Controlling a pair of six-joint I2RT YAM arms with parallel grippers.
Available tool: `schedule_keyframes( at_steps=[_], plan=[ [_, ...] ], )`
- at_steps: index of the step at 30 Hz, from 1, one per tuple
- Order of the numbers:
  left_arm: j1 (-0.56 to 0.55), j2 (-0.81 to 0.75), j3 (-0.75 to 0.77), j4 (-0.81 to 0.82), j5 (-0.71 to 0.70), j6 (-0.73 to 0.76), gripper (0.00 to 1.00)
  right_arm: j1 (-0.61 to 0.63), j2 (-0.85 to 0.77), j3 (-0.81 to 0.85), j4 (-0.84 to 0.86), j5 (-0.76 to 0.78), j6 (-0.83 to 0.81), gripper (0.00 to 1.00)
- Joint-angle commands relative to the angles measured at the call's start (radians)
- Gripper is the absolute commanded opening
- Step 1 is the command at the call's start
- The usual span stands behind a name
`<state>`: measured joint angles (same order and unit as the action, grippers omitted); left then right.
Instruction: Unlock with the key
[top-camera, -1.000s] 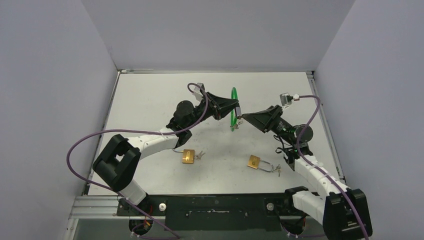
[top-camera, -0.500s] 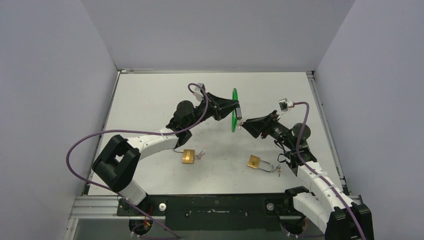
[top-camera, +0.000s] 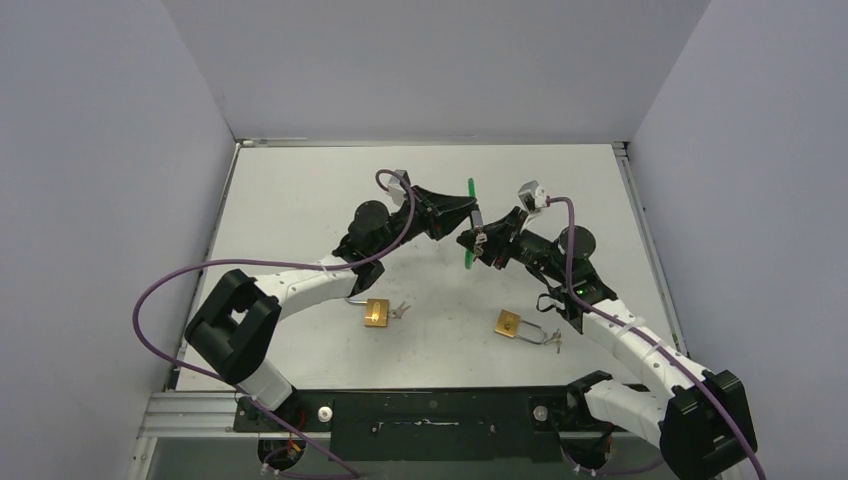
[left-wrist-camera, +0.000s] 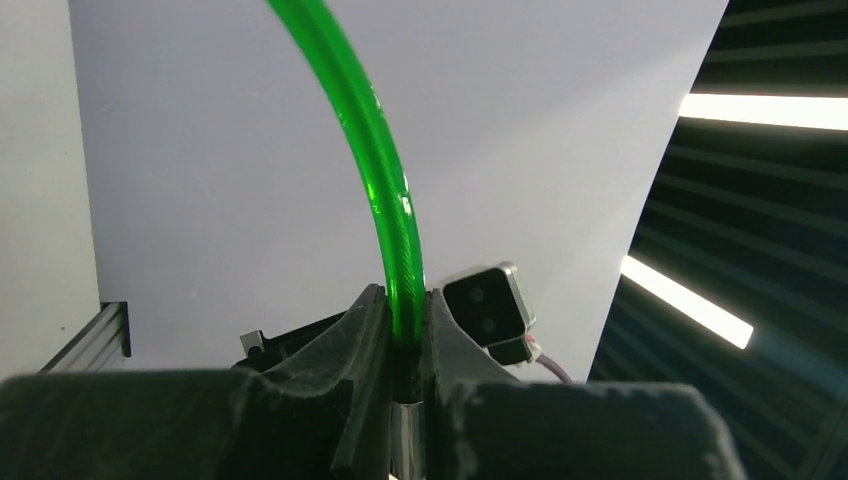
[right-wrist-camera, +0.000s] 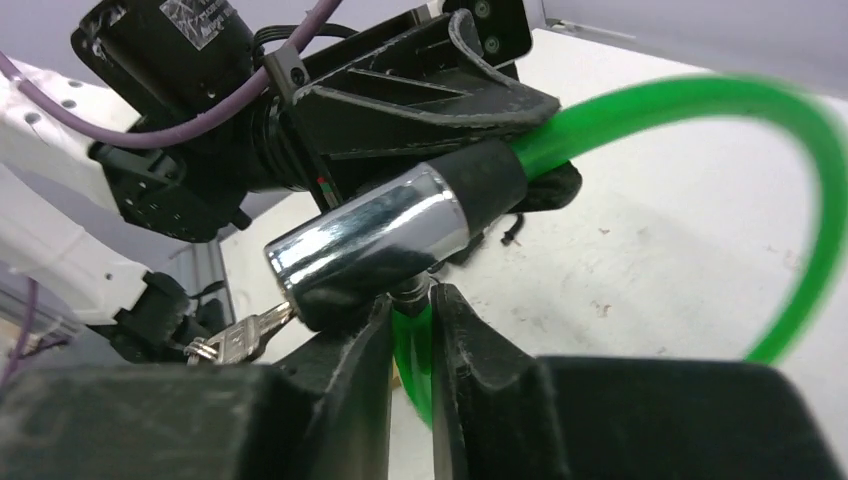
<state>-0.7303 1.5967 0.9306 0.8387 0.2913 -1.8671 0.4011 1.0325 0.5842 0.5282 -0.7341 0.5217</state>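
A green cable lock (top-camera: 470, 190) hangs in the air above the middle of the table. Its chrome barrel (right-wrist-camera: 370, 245) has a key (right-wrist-camera: 240, 338) sticking out of the end. My left gripper (top-camera: 472, 215) is shut on the green cable (left-wrist-camera: 375, 150) right at the barrel. My right gripper (right-wrist-camera: 412, 310) comes from the right, under the barrel, and its jaws are pressed on the cable's other end (right-wrist-camera: 415, 350) where it enters the barrel. The cable's loop (right-wrist-camera: 700, 100) runs front to back.
Two brass padlocks lie on the table (top-camera: 300, 200): one (top-camera: 376, 312) near the left arm with keys (top-camera: 400, 310) beside it, another (top-camera: 508, 324) near the right arm with keys (top-camera: 550, 340). Grey walls enclose the table on three sides.
The right arm has swung left and in under the lock, and its jaws have closed from wide open onto the green cable. The loop has tilted. The left gripper held still.
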Motion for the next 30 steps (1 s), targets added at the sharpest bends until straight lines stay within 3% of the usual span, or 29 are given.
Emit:
schedule_keyframes(
  at_steps=[1,4,9,14,21,26,30],
  plan=[
    [-0.010,-0.048,0.026,0.094,0.037,-0.090,0.00,-0.003,0.051,0.033,0.024,0.127,-0.145,0.05],
    [-0.008,-0.045,-0.009,0.160,0.033,-0.164,0.00,-0.002,0.044,-0.014,0.018,0.169,-0.240,0.00],
    [-0.005,-0.037,-0.035,0.200,0.031,-0.221,0.00,0.003,0.015,-0.076,0.031,0.234,-0.408,0.00],
    [0.007,-0.056,-0.068,0.239,0.005,-0.237,0.00,0.028,0.016,-0.089,0.024,0.235,-0.448,0.00],
    [0.044,-0.154,-0.070,0.081,-0.035,-0.024,0.00,0.031,-0.029,-0.042,-0.071,0.296,-0.305,0.00],
    [0.100,-0.235,-0.088,-0.180,-0.036,0.172,0.00,0.031,-0.127,-0.051,-0.144,0.380,-0.230,0.00],
    [0.159,-0.246,-0.092,-0.290,0.008,0.312,0.00,0.030,-0.198,-0.053,-0.227,0.429,-0.229,0.00]
  ],
)
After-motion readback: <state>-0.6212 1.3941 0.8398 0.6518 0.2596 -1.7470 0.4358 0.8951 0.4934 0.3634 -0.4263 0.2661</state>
